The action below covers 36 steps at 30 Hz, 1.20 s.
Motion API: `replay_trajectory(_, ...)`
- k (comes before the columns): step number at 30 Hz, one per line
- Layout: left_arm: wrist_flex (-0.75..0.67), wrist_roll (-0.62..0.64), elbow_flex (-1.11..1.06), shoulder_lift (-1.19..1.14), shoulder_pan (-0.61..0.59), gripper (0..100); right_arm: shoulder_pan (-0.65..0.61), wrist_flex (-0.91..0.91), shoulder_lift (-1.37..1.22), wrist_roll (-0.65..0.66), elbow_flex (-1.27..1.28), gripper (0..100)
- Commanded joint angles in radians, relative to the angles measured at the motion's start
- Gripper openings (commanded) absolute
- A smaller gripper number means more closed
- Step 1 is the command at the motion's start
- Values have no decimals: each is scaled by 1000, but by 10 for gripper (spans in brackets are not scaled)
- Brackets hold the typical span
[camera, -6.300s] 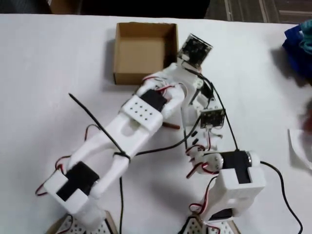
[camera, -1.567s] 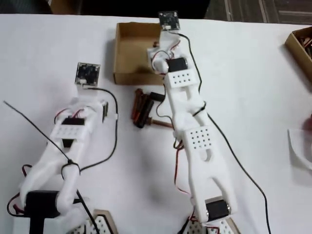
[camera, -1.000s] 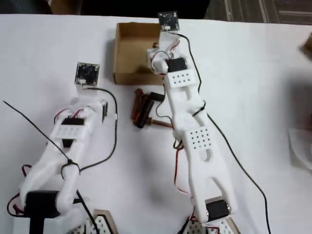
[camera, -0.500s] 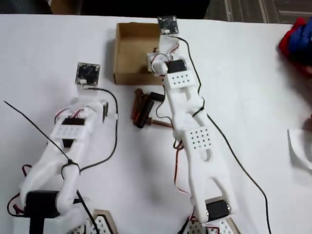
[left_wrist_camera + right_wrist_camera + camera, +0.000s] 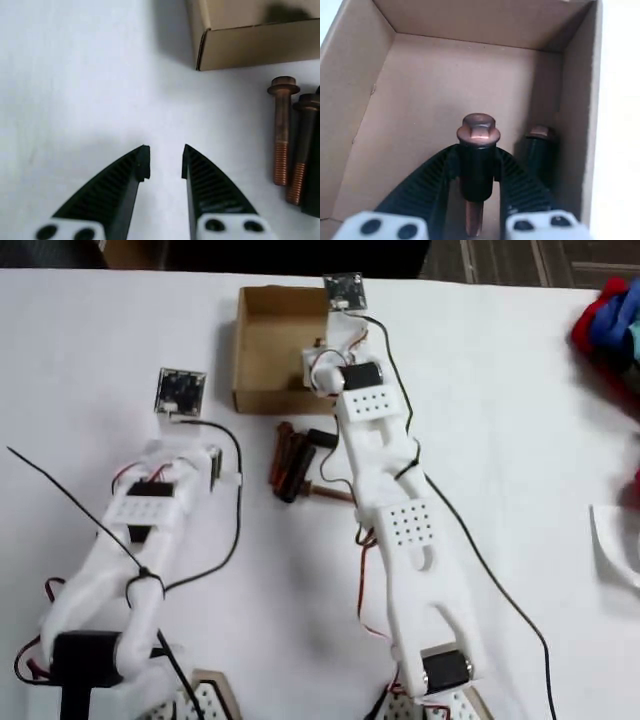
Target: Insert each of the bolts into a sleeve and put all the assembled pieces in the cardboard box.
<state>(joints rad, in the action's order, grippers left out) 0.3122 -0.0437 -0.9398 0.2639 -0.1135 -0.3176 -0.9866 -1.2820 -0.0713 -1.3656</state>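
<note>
Already in cardboard box (image 5: 485,20): a sleeved bolt (image 5: 540,150).

Cardboard box (image 5: 262,340) sat open-topped w/ one assembled piece (image 5: 540,150), a copper bolt in a black sleeve, inside against a side wall. 2nd assembly (image 5: 476,150) was over the box floor, sleeve pinched in right gripper (image 5: 476,156), bolt head past the fingertips, threads poking out the other end. Just outside the box, bare copper bolt (image 5: 282,132) and 2nd bolt (image 5: 301,150) lay parallel, heads toward it; loose black sleeve (image 5: 320,437) nr them.
</note>
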Motion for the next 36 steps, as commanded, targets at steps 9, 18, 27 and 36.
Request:
replay_trajectory(9, -17, -8, 4, 43, 6, 129, -12, 42, 25, -9, -18, 195)
replay_trajectory(18, -17, -8, 4, 43, 6, 129, 8, 19, 77, -9, -201, 101)
replay_trajectory(27, -17, -8, 4, 43, 6, 129, 44, -397, 108, -9, -302, 80)
replay_trajectory(36, -17, -8, 4, 43, 6, 129, 189, -786, 193, 0, -253, 80)
